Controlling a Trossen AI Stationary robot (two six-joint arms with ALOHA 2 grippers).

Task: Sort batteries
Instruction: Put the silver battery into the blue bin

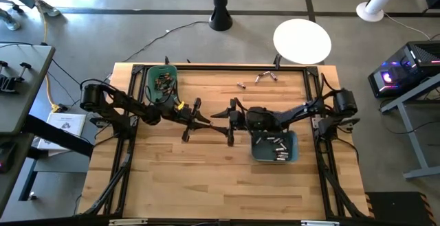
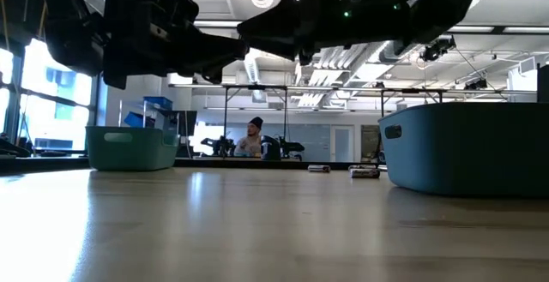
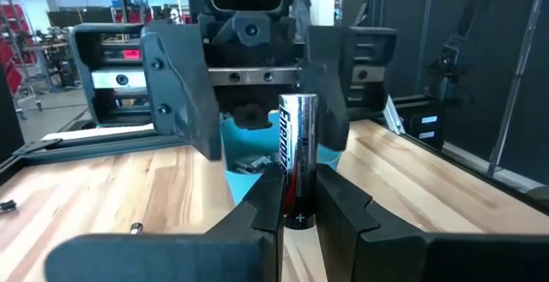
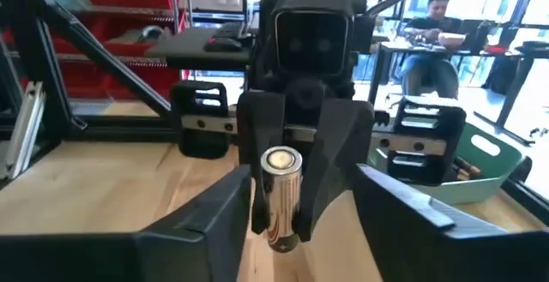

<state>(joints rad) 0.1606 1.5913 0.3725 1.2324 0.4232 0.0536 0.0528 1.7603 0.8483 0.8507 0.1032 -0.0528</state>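
My left gripper (image 1: 206, 118) is shut on a silver-and-black battery (image 3: 296, 158) above the middle of the table. My right gripper (image 1: 231, 121) faces it at close range, level and open. Its fingers (image 3: 182, 93) stand on either side of the battery's free end without touching it. A green bin (image 1: 161, 82) with several batteries sits at the far left. A blue bin (image 1: 275, 147) with several silvery batteries sits under the right arm. Loose batteries (image 1: 265, 76) lie near the far edge. My left gripper pinches the battery between its two fingertips (image 3: 343, 201), at the end marked with a plus (image 3: 298, 218). The fingers come level from the table's left. The other end (image 4: 281, 159) sticks out past the fingertips toward my right gripper. The battery is clear of the table.
The blue bin's wall (image 2: 467, 149) stands near the right side of the low view and the green bin (image 2: 133, 147) far off at its left. Several loose batteries (image 2: 364, 171) lie between them on the bare wood. A black frame rims the table.
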